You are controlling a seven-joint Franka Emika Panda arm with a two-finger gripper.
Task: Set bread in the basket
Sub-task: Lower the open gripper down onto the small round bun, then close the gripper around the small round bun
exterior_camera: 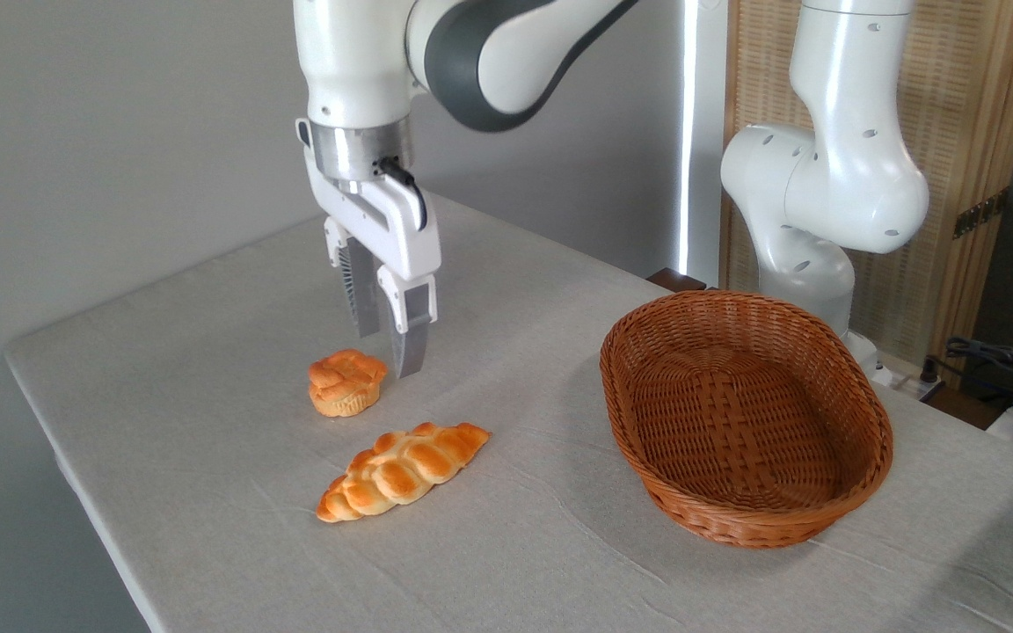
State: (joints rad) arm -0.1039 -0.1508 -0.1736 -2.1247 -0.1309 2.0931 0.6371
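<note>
Was mid-approach: tool [388, 352] hung just right of the bun [346, 382] on the surface [207, 492], fully open, holding nothing. Needed shifting left, then dropping. Basket [858, 492] sat empty, well apart.

Bun [346, 382] left of table [207, 545] middle; braided loaf [403, 470] just in front; basket [744, 418] well right; tool [388, 343] above-right of bun.

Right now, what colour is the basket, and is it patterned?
Reddish-brown basket, woven wicker pattern throughout with a braided rim. The fixed camera shows it clearly.
</note>
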